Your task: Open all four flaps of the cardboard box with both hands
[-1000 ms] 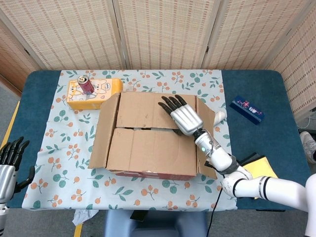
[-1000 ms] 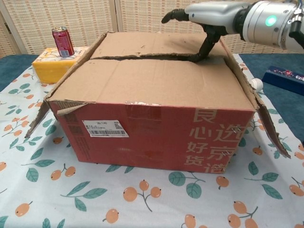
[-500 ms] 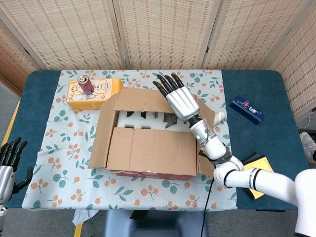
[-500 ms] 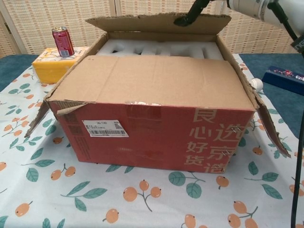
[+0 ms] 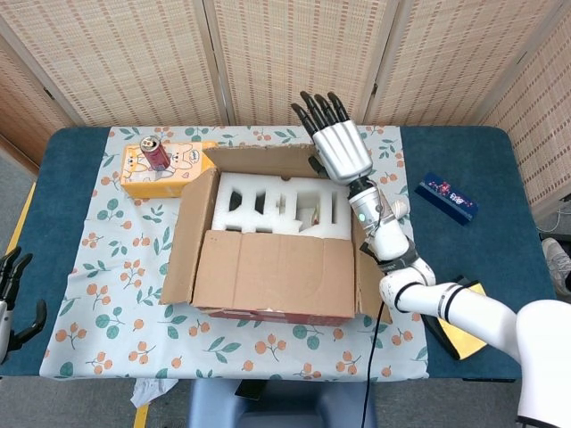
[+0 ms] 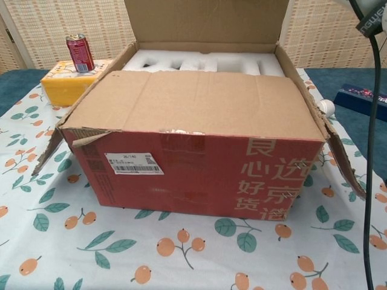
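One flap (image 6: 205, 21) upright, cut by frame; right hand (image 5: 337, 143) fingers spread, empty; left hand (image 5: 11, 294) half off-frame, grip unclear.

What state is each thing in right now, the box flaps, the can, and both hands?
far flap: raised upright.
near flap: lying closed over the box.
left side flap: folded outward.
right side flap: folded outward.
white foam insert: exposed inside the box.
red can: upright on the yellow carton.
right hand: fingers extended, against the far flap.
left hand: at the table edge, holding nothing.
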